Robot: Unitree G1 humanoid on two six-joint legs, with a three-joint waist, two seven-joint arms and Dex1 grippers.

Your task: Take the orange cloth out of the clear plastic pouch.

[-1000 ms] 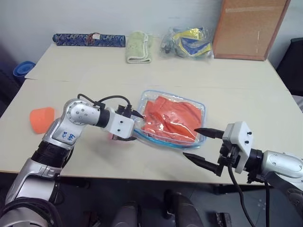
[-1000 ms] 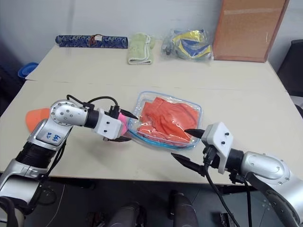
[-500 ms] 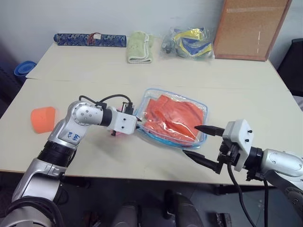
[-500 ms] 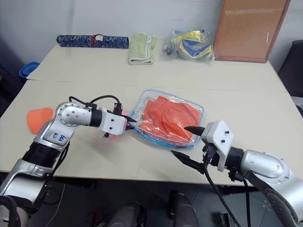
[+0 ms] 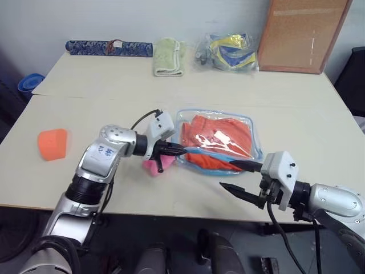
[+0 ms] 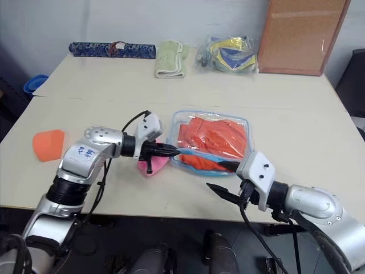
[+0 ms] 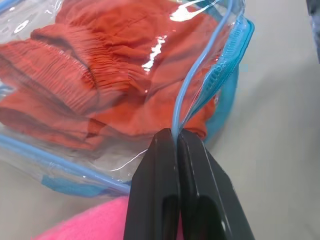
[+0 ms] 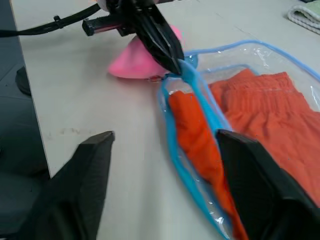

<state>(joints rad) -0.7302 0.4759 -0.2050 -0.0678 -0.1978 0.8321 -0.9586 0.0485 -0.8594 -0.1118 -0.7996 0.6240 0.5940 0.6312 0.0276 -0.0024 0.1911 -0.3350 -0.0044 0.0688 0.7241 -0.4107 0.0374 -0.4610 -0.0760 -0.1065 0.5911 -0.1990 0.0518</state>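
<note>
My left gripper (image 7: 176, 145) pinches the pouch (image 5: 251, 123) rim mid-table; my right gripper (image 5: 239, 177) waits spread. The soft cloth (image 5: 219, 137) inside should pull free by a fold at the mouth.

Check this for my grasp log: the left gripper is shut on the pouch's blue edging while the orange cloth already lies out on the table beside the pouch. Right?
Not quite. The left gripper is indeed shut on the blue edging of the clear plastic pouch, but the orange cloth is inside the pouch, not out on the table. The left wrist view shows it behind the clear plastic.
</note>
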